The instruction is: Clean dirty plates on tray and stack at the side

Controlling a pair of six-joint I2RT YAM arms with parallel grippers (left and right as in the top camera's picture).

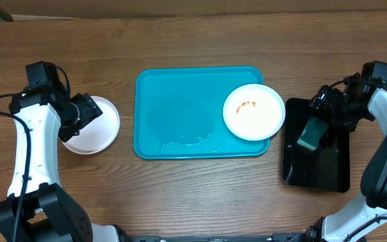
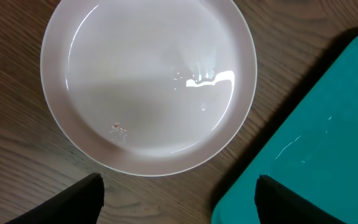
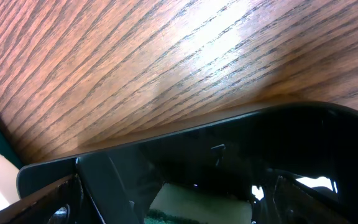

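A white plate [image 1: 254, 112] with orange-red smears lies at the right end of the turquoise tray [image 1: 180, 107]. A clean white plate [image 1: 98, 129] sits on the table left of the tray; it also shows in the left wrist view [image 2: 148, 81]. My left gripper [image 1: 84, 113] hovers over this plate's near edge, open and empty [image 2: 179, 199]. My right gripper [image 1: 318, 119] is over the black tray and open above a green-and-yellow sponge [image 1: 310, 134], seen between its fingers [image 3: 197, 199]. No yellow-green plate is in view.
A black rectangular tray [image 1: 318, 168] lies on the table right of the turquoise tray, its rim in the right wrist view [image 3: 260, 134]. The turquoise tray's corner [image 2: 316, 143] is close to my left gripper. Wet streaks sit on the turquoise tray's front part [image 1: 187, 142].
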